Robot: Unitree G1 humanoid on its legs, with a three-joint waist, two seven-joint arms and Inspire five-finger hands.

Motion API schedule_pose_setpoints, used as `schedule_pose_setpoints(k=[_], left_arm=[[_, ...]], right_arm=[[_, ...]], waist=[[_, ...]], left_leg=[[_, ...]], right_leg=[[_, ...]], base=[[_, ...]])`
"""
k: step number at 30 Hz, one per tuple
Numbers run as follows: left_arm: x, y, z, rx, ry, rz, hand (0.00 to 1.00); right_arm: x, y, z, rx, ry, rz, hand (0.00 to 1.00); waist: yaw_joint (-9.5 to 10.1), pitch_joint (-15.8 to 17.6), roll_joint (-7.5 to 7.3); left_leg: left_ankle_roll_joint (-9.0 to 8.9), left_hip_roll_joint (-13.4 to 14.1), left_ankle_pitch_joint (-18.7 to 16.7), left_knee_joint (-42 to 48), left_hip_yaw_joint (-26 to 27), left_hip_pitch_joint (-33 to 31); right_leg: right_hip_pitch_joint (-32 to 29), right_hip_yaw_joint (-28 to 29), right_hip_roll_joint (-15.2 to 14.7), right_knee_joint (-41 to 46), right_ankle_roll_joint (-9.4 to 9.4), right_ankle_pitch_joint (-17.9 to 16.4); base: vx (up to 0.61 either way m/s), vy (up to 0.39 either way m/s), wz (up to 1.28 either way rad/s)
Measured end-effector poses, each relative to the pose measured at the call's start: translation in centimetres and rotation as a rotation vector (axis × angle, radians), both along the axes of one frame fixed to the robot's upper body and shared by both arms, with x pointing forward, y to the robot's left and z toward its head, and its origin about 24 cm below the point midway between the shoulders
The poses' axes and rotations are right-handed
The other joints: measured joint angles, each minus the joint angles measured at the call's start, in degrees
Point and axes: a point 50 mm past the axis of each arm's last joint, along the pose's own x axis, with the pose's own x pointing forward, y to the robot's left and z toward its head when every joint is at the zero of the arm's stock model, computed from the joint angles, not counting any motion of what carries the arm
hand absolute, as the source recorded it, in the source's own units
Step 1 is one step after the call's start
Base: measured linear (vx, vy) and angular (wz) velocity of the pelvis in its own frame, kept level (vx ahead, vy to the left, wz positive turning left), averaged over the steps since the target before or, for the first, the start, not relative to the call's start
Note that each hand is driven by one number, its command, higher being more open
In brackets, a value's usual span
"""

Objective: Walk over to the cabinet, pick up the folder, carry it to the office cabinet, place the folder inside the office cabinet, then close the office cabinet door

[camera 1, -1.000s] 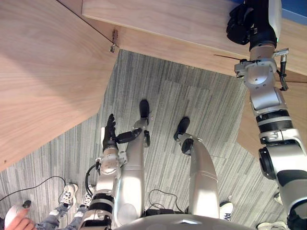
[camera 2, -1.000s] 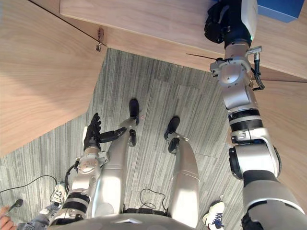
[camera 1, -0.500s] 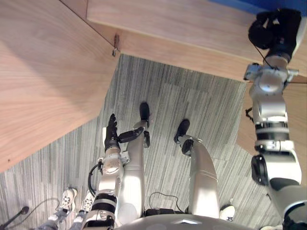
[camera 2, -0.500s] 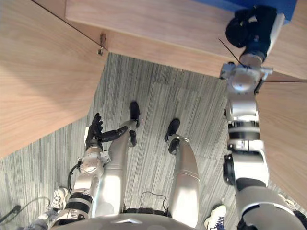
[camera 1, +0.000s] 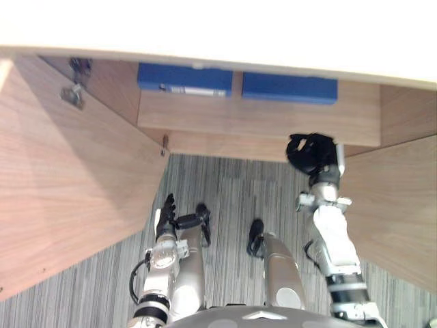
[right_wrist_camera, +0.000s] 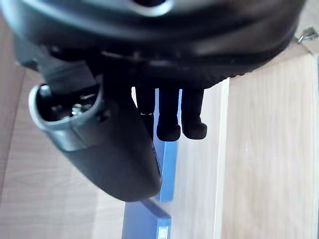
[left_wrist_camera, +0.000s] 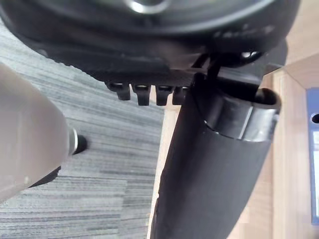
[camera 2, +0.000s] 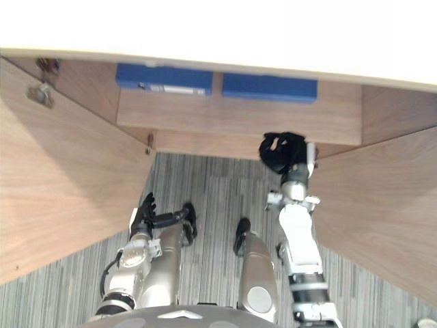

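Pale wood-grain board with a smooth, matt finish forms the office cabinet (camera 1: 259, 113) and its open door (camera 1: 68, 198), where a bare metal hinge (camera 1: 72, 94) gives a dull shine. On the shelf, the left folder (camera 1: 184, 76) and the right folder (camera 1: 289, 87) have plain, smooth blue covers; the left one carries a pale label strip. The floor (camera 1: 225, 184) is grey carpet, ribbed and rough. The left hand (camera 1: 166, 213) and the right hand (camera 1: 311, 152) are dark plastic with a slight gloss on their shells.
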Motion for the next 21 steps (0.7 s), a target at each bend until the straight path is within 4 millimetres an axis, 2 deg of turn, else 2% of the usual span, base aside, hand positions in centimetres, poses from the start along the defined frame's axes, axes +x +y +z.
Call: schedule_pose_setpoints(k=[2,4,5,7,10,14,15,21], left_arm=[[-1.0,0.1,-1.2,0.013,0.069,-0.015,1.00],[-2.4,0.5,-2.6,0.030,0.159,-0.030,1.00],[-2.6,0.6,-2.8,0.033,0.172,-0.035,1.00],[-3.3,0.9,-3.4,0.058,0.216,-0.058,1.00],[-4.3,1.3,-4.0,0.073,0.265,-0.064,1.00],[-5.7,1.7,-5.1,0.073,0.342,-0.063,1.00],[-6.0,1.8,-5.3,0.074,0.358,-0.064,1.00],[-7.3,1.7,-6.1,0.078,0.427,-0.076,1.00]], right_arm=[[-0.8,0.3,-2.1,-0.023,0.077,0.022,0.00],[-1.6,0.2,-5.7,-0.075,0.239,0.047,0.00],[-1.8,0.1,-6.5,-0.091,0.277,0.052,0.00],[-3.0,-0.2,-9.6,-0.154,0.425,0.071,0.00],[-5.0,-0.5,-12.8,-0.208,0.602,0.087,0.00],[-7.3,-0.9,-15.5,-0.224,0.758,0.082,0.00],[-7.9,-1.0,-16.1,-0.227,0.798,0.079,1.00],[-10.6,-2.1,-18.3,-0.176,0.960,-0.012,1.00]], waist=[[-0.56,-2.1,-0.11],[-1.73,-4.5,-0.35],[-1.77,-4.6,-0.37],[-1.81,-4.7,-0.35],[-1.94,-6.3,0.21],[-2.38,-8.3,0.25],[-2.56,-9.1,0.05],[-3.11,-9.2,-0.04]], left_leg=[[-1.10,-0.4,0.9,-3.5,0.1,3.6],[-1.70,-0.7,2.7,-8.7,0.6,7.8],[-1.92,-0.7,3.2,-10.2,1.0,9.2],[-2.25,-1.2,4.9,-15.4,2.3,14.4],[-2.78,-1.5,6.5,-20.3,3.3,19.2],[-3.34,-1.8,8.0,-24.6,3.5,23.8],[-3.38,-1.9,8.8,-25.8,3.5,24.3],[-2.87,-2.7,12.6,-31.3,3.4,27.8]], right_leg=[[3.7,0.0,0.4,-3.9,0.39,1.1],[8.1,0.1,1.3,-10.3,0.66,3.7],[9.3,0.2,1.5,-11.9,0.68,4.4],[13.8,1.1,2.1,-16.8,0.95,6.4],[17.0,1.7,2.7,-19.6,1.08,7.8],[20.5,1.9,3.2,-22.3,0.61,9.0],[20.7,1.9,3.3,-22.7,0.52,9.3],[22.3,2.1,3.4,-24.7,0.25,10.7]], base=[[0.19,-0.035,-0.04],[0.20,-0.032,-0.11],[0.18,-0.020,-0.22],[0.13,-0.010,-0.23],[0.08,-0.019,-0.19],[0.03,-0.002,-0.09],[0.00,0.000,0.00],[-0.10,0.006,-0.02]])
